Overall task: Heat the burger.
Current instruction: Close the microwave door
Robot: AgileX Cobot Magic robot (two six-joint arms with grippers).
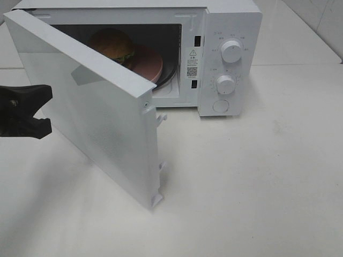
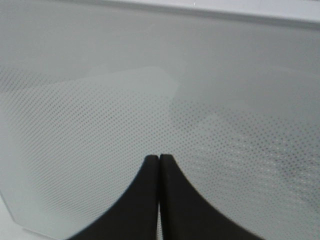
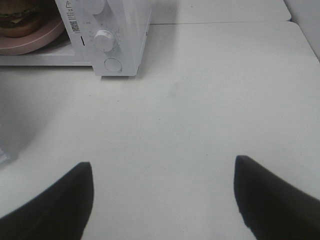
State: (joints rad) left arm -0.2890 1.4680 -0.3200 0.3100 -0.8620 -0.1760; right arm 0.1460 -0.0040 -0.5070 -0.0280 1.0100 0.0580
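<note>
A glossy golden-bunned round burger (image 1: 111,44) sits on a shallow pink plate (image 1: 151,65) inside the boxy white microwave (image 1: 230,27), whose smooth, dot-meshed door (image 1: 91,112) stands open. The black left gripper (image 2: 159,160) — curved fingers pressed together, empty — faces that door's panel. The right gripper (image 3: 162,162) is spread wide over the matte white table (image 3: 200,100) before the microwave.

The left gripper (image 2: 159,160) has two matte black fingers (image 2: 137,207) with smooth, unmarked faces. Each widens from a narrow, blunt tip in a concave curve toward its base. From the high camera it is a black, blocky shape with a V-shaped notch and a small pale speck on its side. The right gripper (image 3: 162,167) has the same matte black fingers, with rounded tips.
</note>
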